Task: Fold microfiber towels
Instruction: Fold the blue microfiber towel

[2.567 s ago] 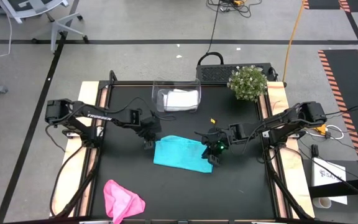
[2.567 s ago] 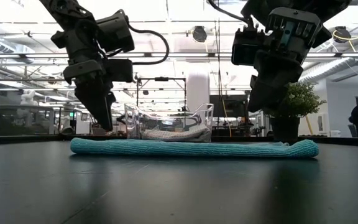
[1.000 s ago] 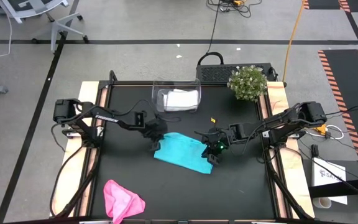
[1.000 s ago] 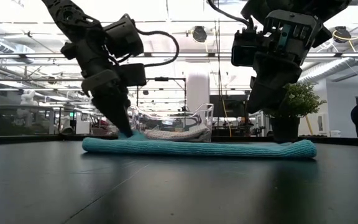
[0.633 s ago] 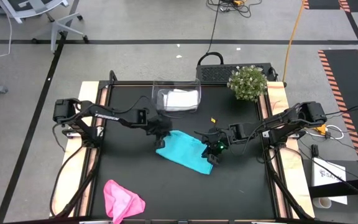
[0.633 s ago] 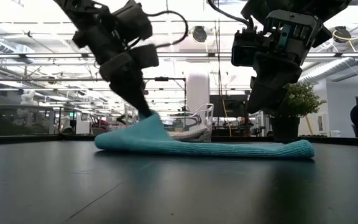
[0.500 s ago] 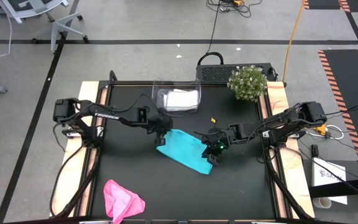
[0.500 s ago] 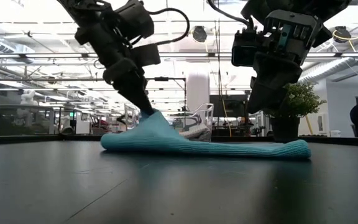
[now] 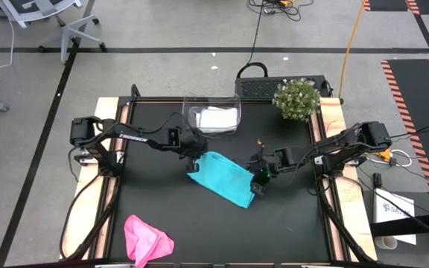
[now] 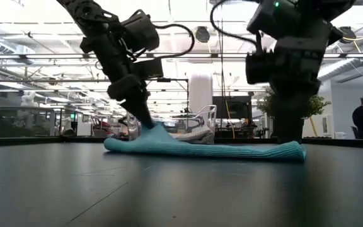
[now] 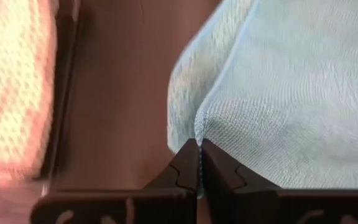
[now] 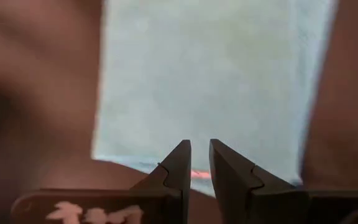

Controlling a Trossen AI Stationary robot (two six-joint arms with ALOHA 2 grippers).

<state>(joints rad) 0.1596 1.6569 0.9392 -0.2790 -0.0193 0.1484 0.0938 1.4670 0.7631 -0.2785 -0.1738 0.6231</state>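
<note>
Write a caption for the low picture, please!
Left gripper pinches the teal microfiber towel while the right gripper stands at its other end.

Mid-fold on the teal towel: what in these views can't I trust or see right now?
- Right end effector: low view, motion blur hides whether it grips the teal towel.
- White towel: high view, tub glare hides its folds.
- Pink towel: only the high view shows it.
- Left end effector: its pinch is clear only in its wrist view and the low view.
</note>
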